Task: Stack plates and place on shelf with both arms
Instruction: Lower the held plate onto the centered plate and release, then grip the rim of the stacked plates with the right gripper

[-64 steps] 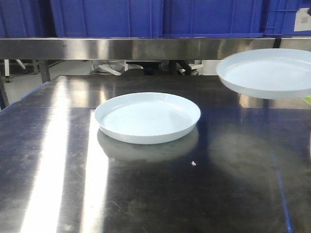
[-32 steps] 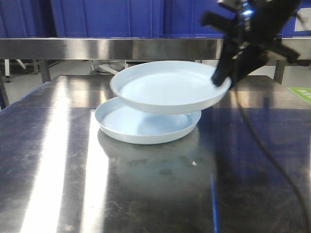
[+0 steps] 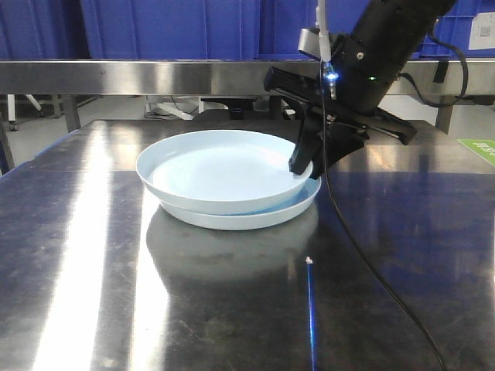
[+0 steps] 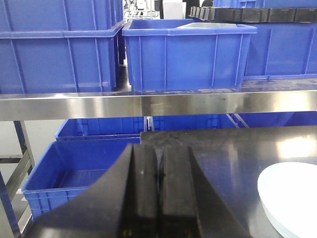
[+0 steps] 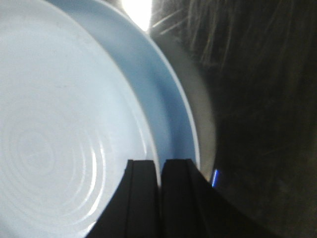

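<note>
The upper plate [image 3: 220,170] has come down and leftward, now resting askew on the lower plate [image 3: 240,220] on the tabletop [image 3: 421,232]; the right gripper [image 3: 305,168] seems clamped on its rim. Likely slick, stiff, breakable: grip rims firmly. Only the left wrist view shows the left gripper [image 4: 158,193] closed, empty, facing the shelf [image 4: 148,104]

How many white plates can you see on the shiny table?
2. The bottom plate sits flat on the table. The top plate lies on it, shifted left in the front view, its rim pinched by the right gripper. No others show.
</note>
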Robot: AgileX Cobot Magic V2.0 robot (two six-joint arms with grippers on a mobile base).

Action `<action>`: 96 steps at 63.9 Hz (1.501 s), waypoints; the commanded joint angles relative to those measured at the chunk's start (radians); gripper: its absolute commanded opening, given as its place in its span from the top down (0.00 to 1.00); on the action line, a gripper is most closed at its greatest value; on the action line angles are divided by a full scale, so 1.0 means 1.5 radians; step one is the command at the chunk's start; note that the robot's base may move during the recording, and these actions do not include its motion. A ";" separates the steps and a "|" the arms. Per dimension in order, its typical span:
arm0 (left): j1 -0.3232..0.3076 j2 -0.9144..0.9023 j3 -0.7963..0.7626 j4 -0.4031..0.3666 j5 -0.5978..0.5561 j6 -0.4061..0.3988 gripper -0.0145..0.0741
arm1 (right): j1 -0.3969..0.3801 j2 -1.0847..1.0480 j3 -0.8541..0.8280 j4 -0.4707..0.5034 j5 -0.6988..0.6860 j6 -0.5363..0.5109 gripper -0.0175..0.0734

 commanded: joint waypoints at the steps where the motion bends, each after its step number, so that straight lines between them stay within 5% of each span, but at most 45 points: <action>1: 0.000 0.004 -0.020 0.000 -0.055 -0.005 0.75 | 0.000 -0.035 -0.022 0.021 -0.020 -0.002 0.75; 51: 0.000 0.004 -0.020 0.000 -0.055 -0.005 0.75 | -0.011 -0.074 -0.024 0.014 -0.005 -0.002 0.75; 77: 0.000 0.004 -0.020 0.000 -0.055 -0.005 0.75 | -0.023 -0.074 -0.021 0.007 0.004 -0.002 0.48; 96: 0.000 0.004 -0.020 0.000 -0.055 -0.005 0.75 | -0.023 -0.074 -0.015 0.005 0.011 -0.002 0.46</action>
